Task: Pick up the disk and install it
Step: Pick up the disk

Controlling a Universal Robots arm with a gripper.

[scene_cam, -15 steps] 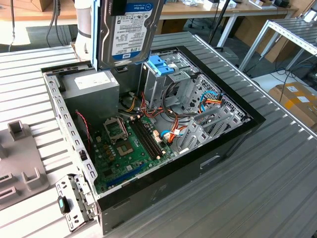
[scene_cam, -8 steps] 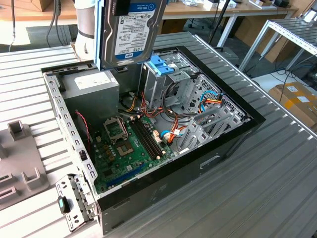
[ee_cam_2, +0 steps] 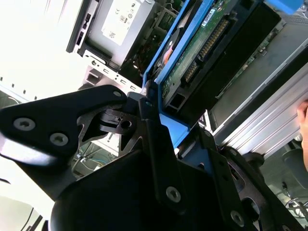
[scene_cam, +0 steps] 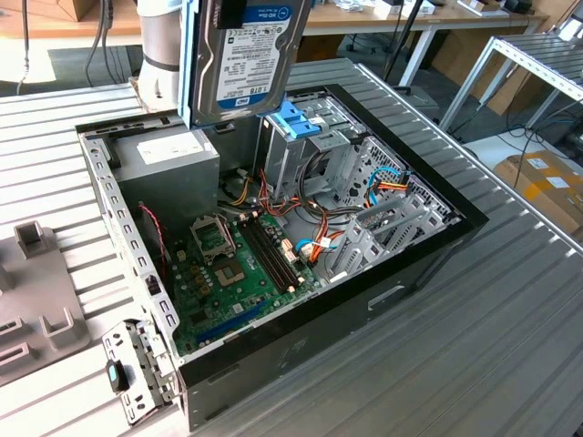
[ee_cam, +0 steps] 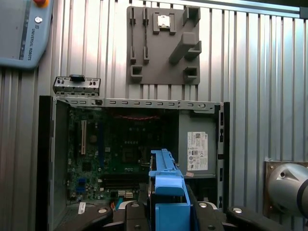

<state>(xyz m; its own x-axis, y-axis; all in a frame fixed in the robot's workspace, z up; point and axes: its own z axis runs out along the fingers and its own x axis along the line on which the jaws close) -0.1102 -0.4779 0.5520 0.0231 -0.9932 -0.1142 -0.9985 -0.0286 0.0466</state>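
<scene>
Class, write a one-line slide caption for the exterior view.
Disk held upright above the open computer case, near the blue-topped drive cage.

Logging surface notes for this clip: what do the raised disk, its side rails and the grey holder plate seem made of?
The disk: bare silver metal, dull sheen, with a white paper-like label. Its side rails: blue plastic, smooth and evenly coloured. The holder plate: matte grey, blocky moulded shapes, probably plastic.

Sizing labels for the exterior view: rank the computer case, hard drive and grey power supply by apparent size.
1. computer case: largest.
2. hard drive and power supply look alike; the drive is raised and cropped at the top, so unranked.
</scene>
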